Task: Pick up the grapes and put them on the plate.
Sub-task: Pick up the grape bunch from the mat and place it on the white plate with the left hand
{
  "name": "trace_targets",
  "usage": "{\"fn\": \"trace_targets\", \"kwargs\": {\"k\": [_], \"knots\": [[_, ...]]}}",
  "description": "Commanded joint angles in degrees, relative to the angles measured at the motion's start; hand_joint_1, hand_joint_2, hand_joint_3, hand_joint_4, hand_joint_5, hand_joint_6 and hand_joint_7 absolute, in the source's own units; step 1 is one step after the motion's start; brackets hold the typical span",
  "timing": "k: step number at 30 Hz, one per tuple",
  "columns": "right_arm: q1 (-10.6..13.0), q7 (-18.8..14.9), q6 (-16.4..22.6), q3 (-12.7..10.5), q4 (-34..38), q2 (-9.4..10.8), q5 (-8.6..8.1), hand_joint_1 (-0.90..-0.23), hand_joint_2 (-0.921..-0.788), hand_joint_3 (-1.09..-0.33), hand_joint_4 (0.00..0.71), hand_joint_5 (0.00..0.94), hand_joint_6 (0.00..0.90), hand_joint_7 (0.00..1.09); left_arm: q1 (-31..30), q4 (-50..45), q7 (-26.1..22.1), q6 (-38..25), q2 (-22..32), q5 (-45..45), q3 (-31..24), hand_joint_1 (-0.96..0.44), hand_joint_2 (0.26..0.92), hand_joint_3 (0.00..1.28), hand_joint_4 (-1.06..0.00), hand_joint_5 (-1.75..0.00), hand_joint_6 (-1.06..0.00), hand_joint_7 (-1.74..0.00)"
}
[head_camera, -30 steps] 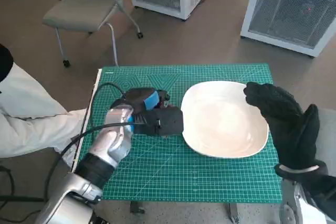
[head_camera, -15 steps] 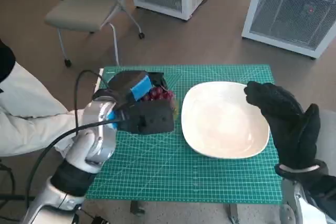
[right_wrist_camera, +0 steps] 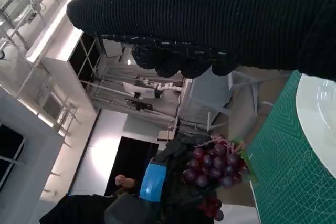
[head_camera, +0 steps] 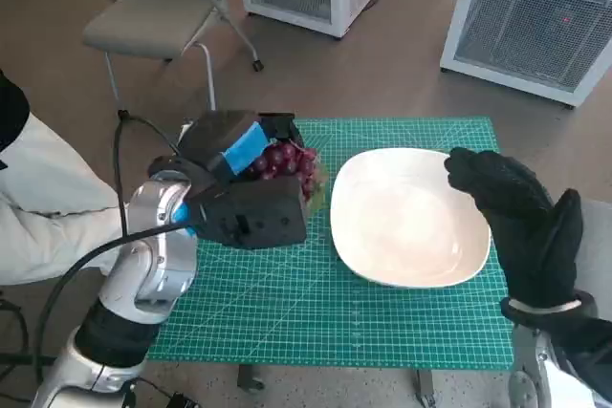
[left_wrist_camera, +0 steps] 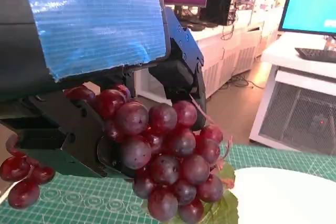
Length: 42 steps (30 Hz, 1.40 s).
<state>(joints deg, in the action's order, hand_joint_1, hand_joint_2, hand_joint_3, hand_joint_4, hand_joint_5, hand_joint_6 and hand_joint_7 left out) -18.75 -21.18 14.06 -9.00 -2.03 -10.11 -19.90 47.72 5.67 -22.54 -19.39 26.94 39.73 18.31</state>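
Left hand (head_camera: 251, 200), black with blue tape over its back, grips a bunch of dark red grapes (head_camera: 283, 163) with a green leaf at its lower end. Bunch hangs clear of the green gridded cutting mat (head_camera: 325, 308), above the mat's left part, just beside the left rim of the plate, not over it as far as the head view shows. Left wrist view: black fingers (left_wrist_camera: 181, 74) wrap the top of the bunch (left_wrist_camera: 168, 158); most berries hang free below them, and a few loose-hanging berries trail off to one side.

White squarish plate (head_camera: 409, 217) with rounded corners sits on the mat's right part, nothing on it.

Right hand (head_camera: 521, 212), in the black knitted glove, hangs over the plate's right edge, holding nothing; fingers extended and lying close together, thumb apart. It does not touch the plate. Right wrist view: glove (right_wrist_camera: 220, 19) as a dark band, grapes (right_wrist_camera: 215, 166) and the taped hand (right_wrist_camera: 155, 184) seen beyond it.

Person in white trousers (head_camera: 48, 207) at the table's left side. Grey chair (head_camera: 153, 16) and white grilled cabinets (head_camera: 535, 16) stand on the brown floor behind.
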Motion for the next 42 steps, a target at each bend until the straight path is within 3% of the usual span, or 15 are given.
{"fn": "trace_targets", "kwargs": {"k": [1, 13, 28, 36, 42], "knots": [[0.78, 0.13, -0.26, 0.0, 0.85, 0.09, 0.33, -0.47, -0.921, -0.639, 0.413, 0.631, 0.162, 0.96, 0.39, -0.45, -0.86, 0.39, -0.11, 0.49, 0.6, 0.0, 0.903, 0.04, -0.68, -1.3, -0.81, -0.84], [1.13, 0.44, -0.25, -0.29, 0.46, -0.09, 0.49, -0.471, -0.921, -0.639, 0.413, 0.63, 0.161, 0.96, 5.83, 3.04, -1.45, 1.72, -3.03, 1.01, 2.89, 0.0, 0.904, 0.03, -0.72, -1.29, -0.78, -0.83], [2.14, 1.42, 0.2, -0.75, -0.26, 0.03, 0.86, -0.469, -0.921, -0.639, 0.414, 0.629, 0.159, 0.96, 16.28, 11.59, -2.19, 5.99, -11.38, -1.85, 5.42, 0.0, 0.915, 0.03, -0.72, -1.29, -0.72, -0.9], [3.83, 2.14, -0.22, -1.47, -2.47, -0.25, 0.47, -0.469, -0.921, -0.638, 0.414, 0.626, 0.161, 0.96, 20.11, 19.19, -0.45, 9.47, -16.3, -2.37, 7.28, 0.0, 0.906, 0.03, -0.75, -1.24, -0.73, -0.93], [5.08, 2.65, -0.73, -2.34, -4.01, -0.51, 0.19, -0.467, -0.921, -0.638, 0.414, 0.621, 0.167, 0.95, 22.01, 23.88, 0.38, 10.9, -19.24, -2.67, 8.04, 0.0, 0.911, 0.04, -0.73, -1.29, -0.73, -0.89]]}}
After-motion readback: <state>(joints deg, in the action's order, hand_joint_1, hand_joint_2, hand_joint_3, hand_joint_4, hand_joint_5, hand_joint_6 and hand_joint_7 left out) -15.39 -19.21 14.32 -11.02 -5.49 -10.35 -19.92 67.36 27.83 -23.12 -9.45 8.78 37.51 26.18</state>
